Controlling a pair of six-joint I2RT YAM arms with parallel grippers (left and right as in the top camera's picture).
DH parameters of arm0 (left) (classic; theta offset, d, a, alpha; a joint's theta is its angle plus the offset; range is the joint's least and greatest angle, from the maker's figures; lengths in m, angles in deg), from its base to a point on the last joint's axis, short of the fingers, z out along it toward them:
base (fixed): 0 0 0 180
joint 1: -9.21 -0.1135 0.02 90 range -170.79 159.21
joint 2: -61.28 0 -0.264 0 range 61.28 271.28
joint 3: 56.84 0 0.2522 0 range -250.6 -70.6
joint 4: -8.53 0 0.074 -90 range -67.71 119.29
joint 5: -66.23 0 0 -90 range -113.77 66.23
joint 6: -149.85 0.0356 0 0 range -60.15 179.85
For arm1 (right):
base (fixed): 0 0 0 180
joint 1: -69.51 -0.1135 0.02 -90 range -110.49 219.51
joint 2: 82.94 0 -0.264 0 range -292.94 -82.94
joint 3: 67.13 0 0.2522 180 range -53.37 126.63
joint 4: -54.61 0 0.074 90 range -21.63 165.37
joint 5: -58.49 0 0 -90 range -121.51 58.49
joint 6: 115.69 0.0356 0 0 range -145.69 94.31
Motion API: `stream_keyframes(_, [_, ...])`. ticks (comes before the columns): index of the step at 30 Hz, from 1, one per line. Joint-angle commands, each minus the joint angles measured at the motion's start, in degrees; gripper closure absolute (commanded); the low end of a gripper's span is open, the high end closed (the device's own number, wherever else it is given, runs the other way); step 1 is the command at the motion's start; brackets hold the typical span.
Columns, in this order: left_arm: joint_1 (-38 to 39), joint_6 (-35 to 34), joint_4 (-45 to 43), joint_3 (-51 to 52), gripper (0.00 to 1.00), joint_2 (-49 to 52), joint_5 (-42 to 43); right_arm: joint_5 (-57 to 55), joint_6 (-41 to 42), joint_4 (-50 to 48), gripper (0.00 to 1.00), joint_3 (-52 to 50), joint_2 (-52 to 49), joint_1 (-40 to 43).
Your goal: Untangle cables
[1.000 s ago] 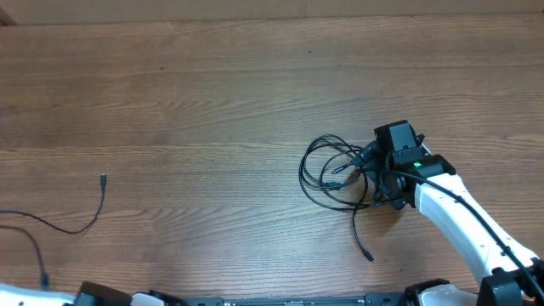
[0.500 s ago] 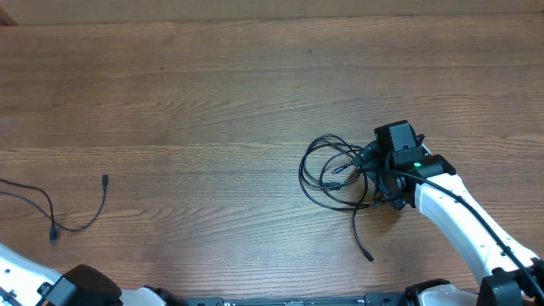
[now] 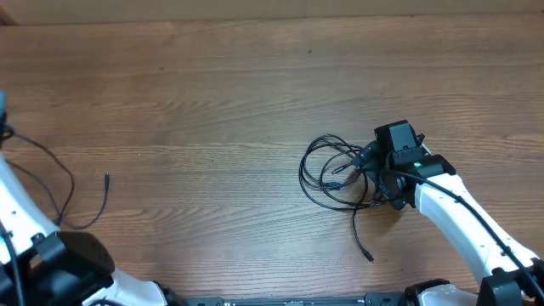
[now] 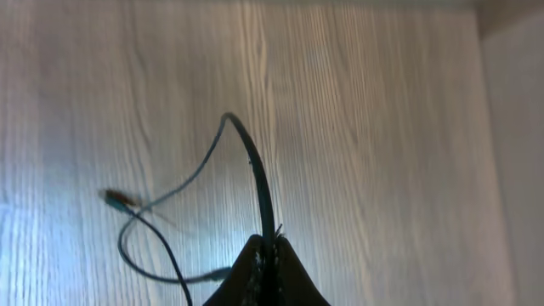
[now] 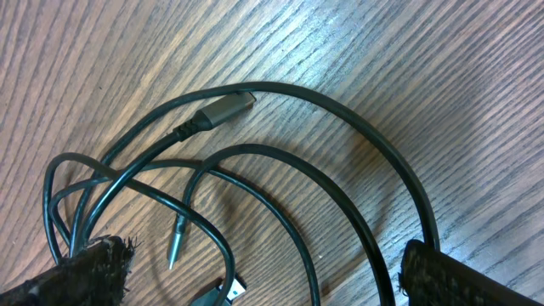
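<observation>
Cables [image 3: 338, 170] lie in two places on the wooden table [image 3: 212, 85]. At nine o'clock, one thin cord [image 4: 259, 183] rises into the left gripper [image 4: 268, 259], which is clenched on it. Toward four o'clock of centre, the other cords sit bunched between the wide-spread jaws of the right gripper [image 5: 272, 272], which grips nothing. They look light, limp and springy. I'd pinch the tail [image 3: 369, 255] trailing toward five o'clock, near its plug.

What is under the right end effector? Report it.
Loops of the cables and a grey plug lie on the table between the jaws of the open right end effector. Overhead, it covers the tangle's right edge.
</observation>
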Motion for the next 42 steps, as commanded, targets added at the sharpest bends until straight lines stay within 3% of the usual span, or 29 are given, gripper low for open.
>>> stream_keyframes(1, [3.04,-0.92,0.5,-1.09,0.96,1.4,-1.7,-0.15,-0.44,-0.15,0.0,-0.2,-0.07,0.15])
stream_keyframes(11, [10.99,-0.09,4.15,1.88,0.96,2.03,0.96,-0.17,-0.44,-0.15,0.0,-0.2,-0.07,0.15])
stream_keyframes(21, [13.51,-1.6,4.68,17.57,0.96,2.03,2.23,-0.15,-0.44,-0.15,0.0,-0.2,-0.07,0.15])
stream_keyframes(32, [9.84,-6.16,2.25,33.46,0.95,2.01,0.42,-0.15,-0.44,-0.15,0.0,-0.2,-0.07,0.15])
stream_keyframes(42, [-2.93,-9.27,0.79,37.99,0.95,2.01,3.08,-0.15,-0.44,-0.15,0.0,-0.2,-0.07,0.15])
